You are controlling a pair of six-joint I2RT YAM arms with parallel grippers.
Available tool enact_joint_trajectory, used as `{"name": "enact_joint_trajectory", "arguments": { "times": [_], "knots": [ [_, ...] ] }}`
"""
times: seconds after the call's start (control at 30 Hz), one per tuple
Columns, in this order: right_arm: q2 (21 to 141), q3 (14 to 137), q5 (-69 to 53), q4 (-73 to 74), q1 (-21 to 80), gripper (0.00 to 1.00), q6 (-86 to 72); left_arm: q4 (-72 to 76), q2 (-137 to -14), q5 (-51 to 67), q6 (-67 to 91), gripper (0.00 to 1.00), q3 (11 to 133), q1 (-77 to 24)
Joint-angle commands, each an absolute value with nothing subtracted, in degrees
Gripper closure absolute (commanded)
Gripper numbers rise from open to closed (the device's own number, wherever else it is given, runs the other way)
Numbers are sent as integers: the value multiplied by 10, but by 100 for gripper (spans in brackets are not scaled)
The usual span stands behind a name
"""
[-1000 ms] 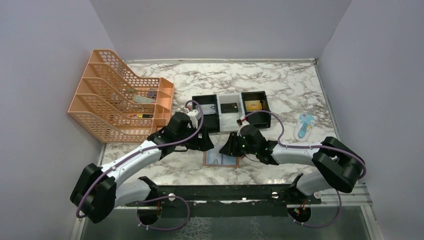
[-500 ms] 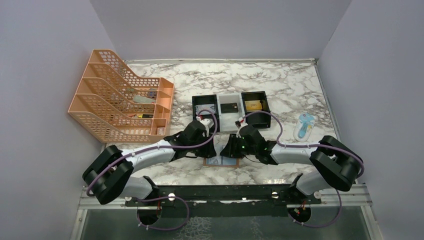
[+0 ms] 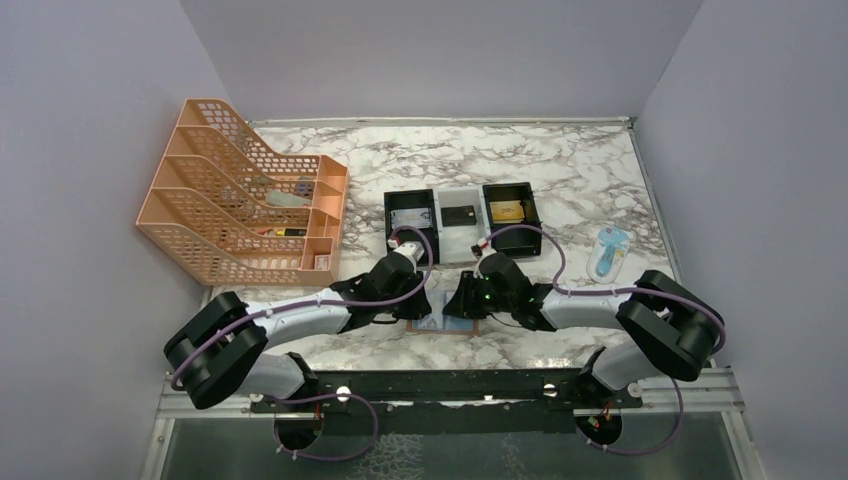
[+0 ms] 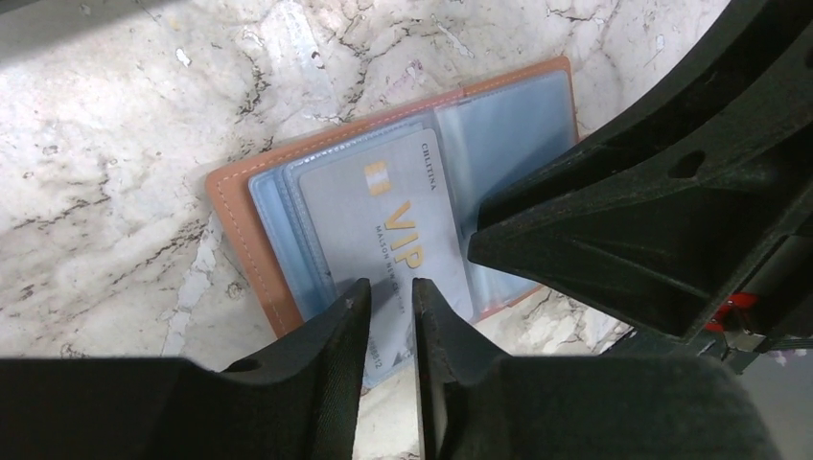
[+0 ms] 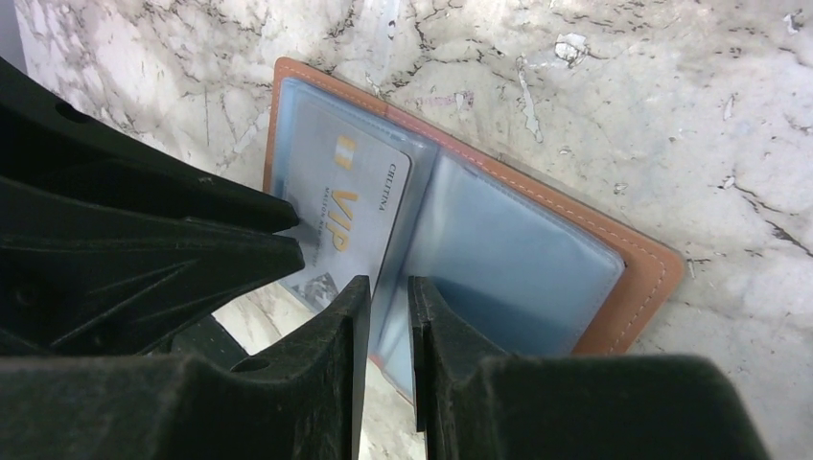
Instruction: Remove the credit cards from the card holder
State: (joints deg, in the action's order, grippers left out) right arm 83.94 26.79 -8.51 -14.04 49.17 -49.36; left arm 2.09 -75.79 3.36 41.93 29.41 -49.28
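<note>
The tan card holder [image 3: 443, 322] lies open and flat on the marble, blue lining up, between my two grippers. A greyish-silver credit card [image 4: 383, 216] marked VIP lies within the edges of the card holder [image 4: 240, 225]. My left gripper [image 4: 388, 286] has its tips over that card's near end, jaws drawn close with a narrow slit and nothing pinched. My right gripper [image 5: 388, 283] hovers over the fold of the card holder [image 5: 638, 278] next to the card [image 5: 360, 196], jaws also a narrow slit apart. Both grippers nearly meet.
A black-and-white three-compartment tray [image 3: 437, 238] stands just behind the grippers with a card in each compartment. An orange mesh rack [image 3: 240, 190] is at the back left. A small blue-and-white object [image 3: 610, 250] lies at the right.
My left arm swung in from beside the tray down to the card holder, and its jaws narrowed from wide. The right gripper stayed put and closed a little.
</note>
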Motion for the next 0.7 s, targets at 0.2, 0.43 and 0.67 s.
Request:
{"name": "enact_joint_trajectory", "arguments": {
  "times": [0.2,0.43,0.67],
  "knots": [
    [855,279,-107,-150,491,78,-478,-55,-736,-29,422,57,292,-502],
    [873,277,-103,-179,491,78,-491,-77,-782,-29,394,67,322,-504],
    [882,262,-102,-203,491,78,-496,-80,-792,-32,395,80,319,-515]
  ]
}}
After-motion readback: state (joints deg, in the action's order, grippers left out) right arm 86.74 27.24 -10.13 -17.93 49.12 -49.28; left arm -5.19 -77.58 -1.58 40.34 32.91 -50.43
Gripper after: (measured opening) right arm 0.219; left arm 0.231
